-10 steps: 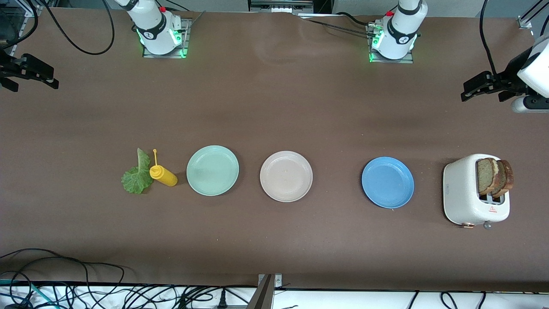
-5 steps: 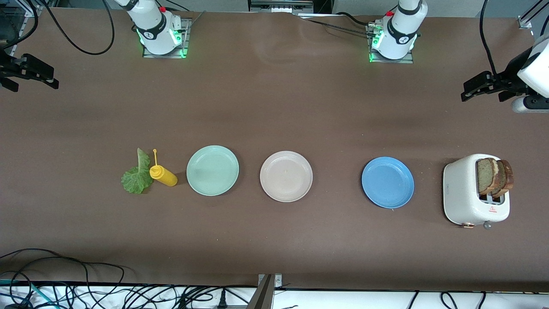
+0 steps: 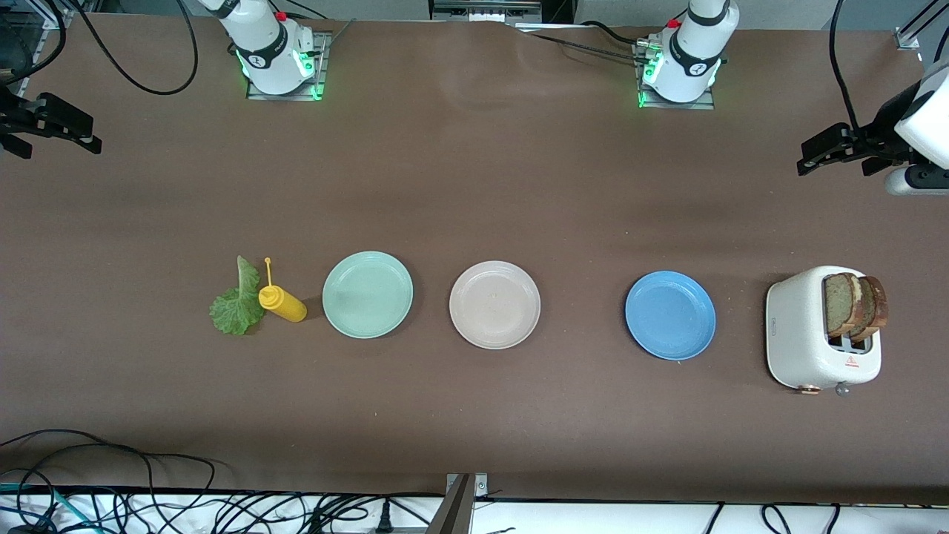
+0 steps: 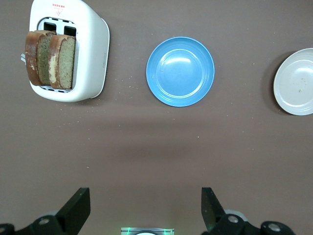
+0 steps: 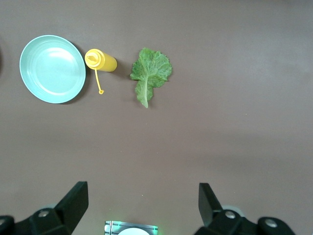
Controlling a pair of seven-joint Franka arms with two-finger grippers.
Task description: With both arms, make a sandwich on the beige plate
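No readable brand text anywhere; the white toaster carries only a small red warning triangle near its base, lower right of the front frame, with wording too small to read. 2 brown wholegrain bread slices with darker crusts stand upright in its slots, touching each other. Sandwich not assembled.

Beige plate sits at frame centre, round, pale pinkish-cream, shallow rim, bare. Blue plate lies between it and the toaster, toward the left arm's end. Mint-green plate sits beside the beige plate toward the right arm's end. A yellow squeeze bottle stands upright just beside the mint plate, cap tether sticking out. Ruffled green lettuce leaf lies flat on the table, touching the bottle in the front view.

Left gripper, upper right frame edge, up over bare brown table, fingers spread wide, holding nothing. Right gripper, upper left edge, also over bare table, fingers wide apart, holding nothing. Both arms wait.
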